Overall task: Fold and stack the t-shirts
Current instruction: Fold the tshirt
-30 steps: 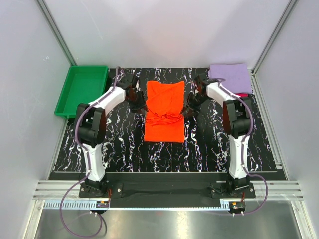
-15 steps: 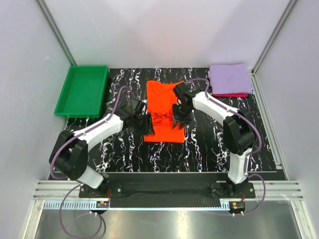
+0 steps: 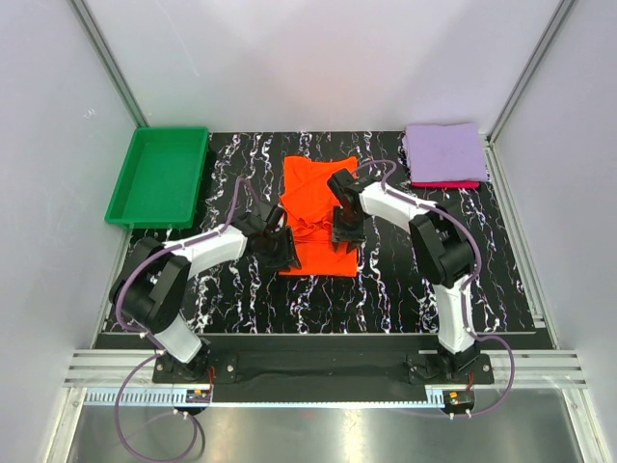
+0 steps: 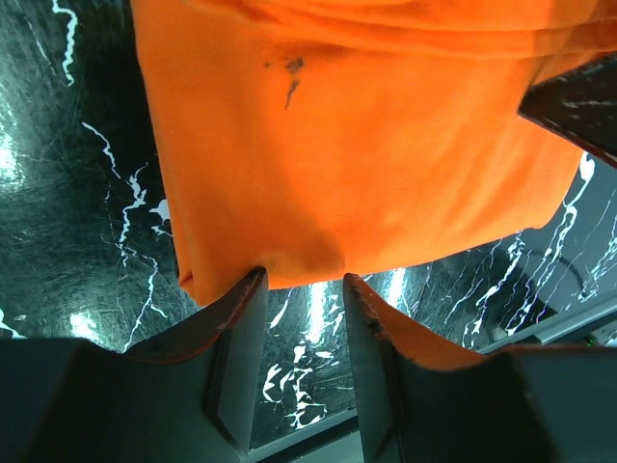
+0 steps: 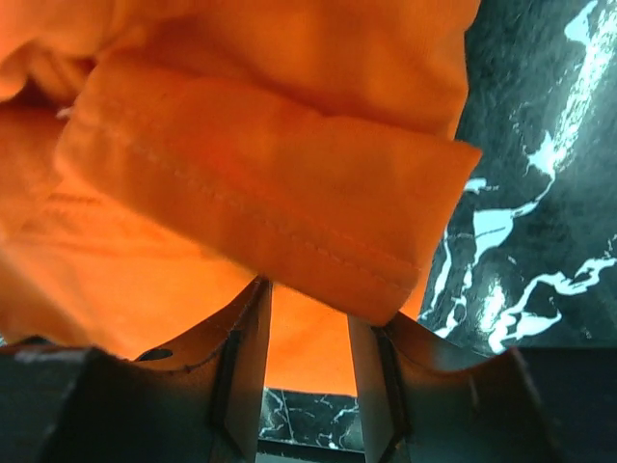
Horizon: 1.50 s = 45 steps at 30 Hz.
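The bright orange-red t-shirt lies partly folded and rumpled in the middle of the table. My left gripper is open at its near-left edge; in the left wrist view the fingertips touch the shirt's hem with nothing between the jaws. My right gripper is open over the shirt's right side; in the right wrist view a folded sleeve lies just past the fingertips. The lavender t-shirt lies folded on the crimson-pink one at the back right.
A green plastic tray stands at the back left. The black marbled table shows around the orange shirt. White walls and frame posts close in the sides and back. The right arm's dark link shows in the left wrist view.
Both arms have swung from beside the shirt's middle toward its near half. The left gripper came to the near-left hem, the right gripper to the right side.
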Each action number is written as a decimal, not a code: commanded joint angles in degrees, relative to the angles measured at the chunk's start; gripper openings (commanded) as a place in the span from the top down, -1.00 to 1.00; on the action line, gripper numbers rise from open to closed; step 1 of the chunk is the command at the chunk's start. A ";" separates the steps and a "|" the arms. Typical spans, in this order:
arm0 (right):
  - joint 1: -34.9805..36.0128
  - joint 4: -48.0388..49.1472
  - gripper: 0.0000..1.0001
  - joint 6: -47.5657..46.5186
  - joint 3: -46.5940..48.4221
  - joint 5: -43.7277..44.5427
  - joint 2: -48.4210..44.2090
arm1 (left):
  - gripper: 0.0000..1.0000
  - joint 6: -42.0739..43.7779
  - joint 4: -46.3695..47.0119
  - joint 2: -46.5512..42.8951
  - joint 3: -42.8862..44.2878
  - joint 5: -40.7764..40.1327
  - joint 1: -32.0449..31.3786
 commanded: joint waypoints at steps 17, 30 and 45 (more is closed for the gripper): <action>-2.99 -6.83 0.04 0.52 29.54 13.72 16.80 | 0.17 1.24 -3.34 3.16 0.99 -0.38 0.22; -5.55 -12.21 -0.25 -9.77 40.06 7.32 14.02 | 0.16 8.26 -8.17 -1.49 9.93 -1.17 0.39; -13.81 3.79 0.53 -4.68 20.79 -17.54 5.04 | 0.38 4.94 11.84 21.17 28.76 25.01 8.92</action>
